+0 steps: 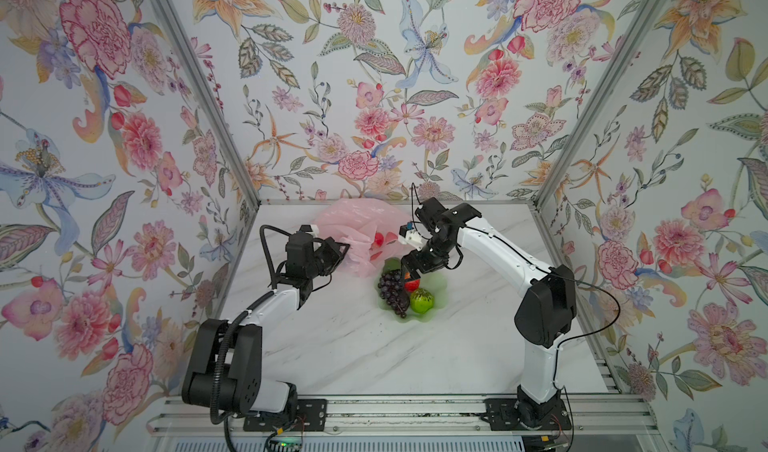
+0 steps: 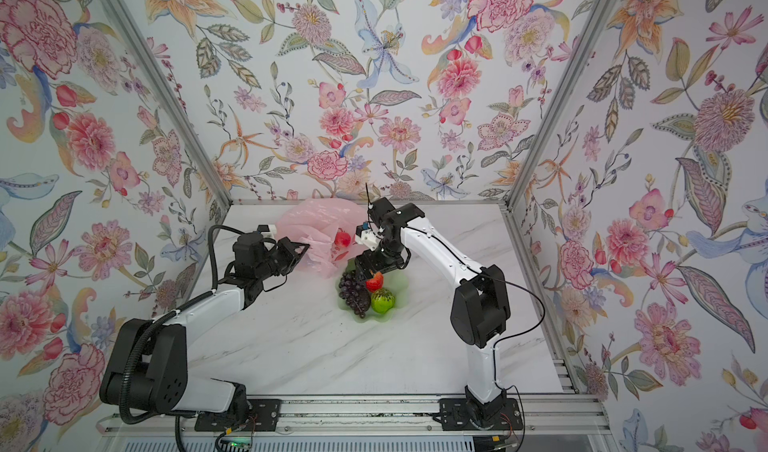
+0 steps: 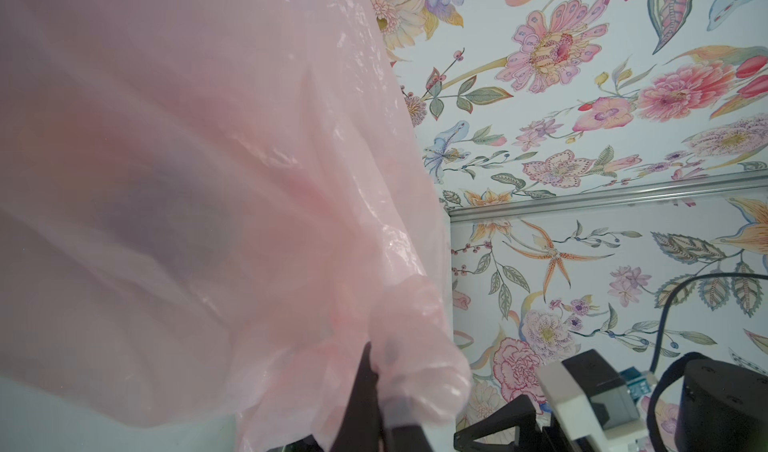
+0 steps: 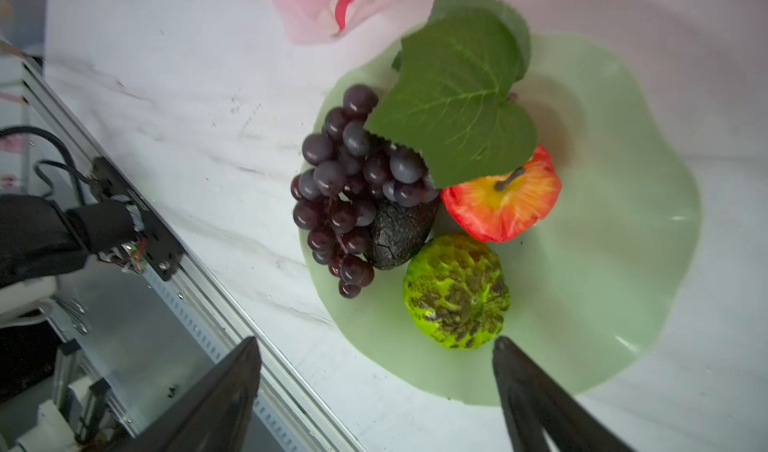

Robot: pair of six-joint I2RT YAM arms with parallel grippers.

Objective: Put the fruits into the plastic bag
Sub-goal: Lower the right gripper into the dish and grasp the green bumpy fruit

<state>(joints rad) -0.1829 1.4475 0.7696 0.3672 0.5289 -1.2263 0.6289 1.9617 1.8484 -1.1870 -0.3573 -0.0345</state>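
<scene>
The grape bunch point(image 4: 345, 192) lies on the pale green scalloped dish point(image 4: 602, 262), its green leaf point(image 4: 453, 104) spread over its top end and over part of the red apple point(image 4: 503, 208) beside it. A dark brown fruit point(image 4: 399, 233) sits tucked against the grapes, and the mottled green fruit point(image 4: 457, 292) rests next to it, close to the apple. In both top views the dish stands near the middle of the white marble desk point(image 1: 374, 346), just in front of the plastic bag point(image 1: 357, 225). The bag is a crumpled, translucent pink heap at the back of the desk, and another red fruit point(image 2: 342, 239) shows inside it.

The left tool point(image 1: 347, 246) is closed on a bunched fold of the bag's near edge; the left wrist view shows the film gathered around its dark fingers point(image 3: 368, 371).

The right tool point(image 4: 374, 344) hangs over the dish with its jaws spread wide and nothing between them.
</scene>
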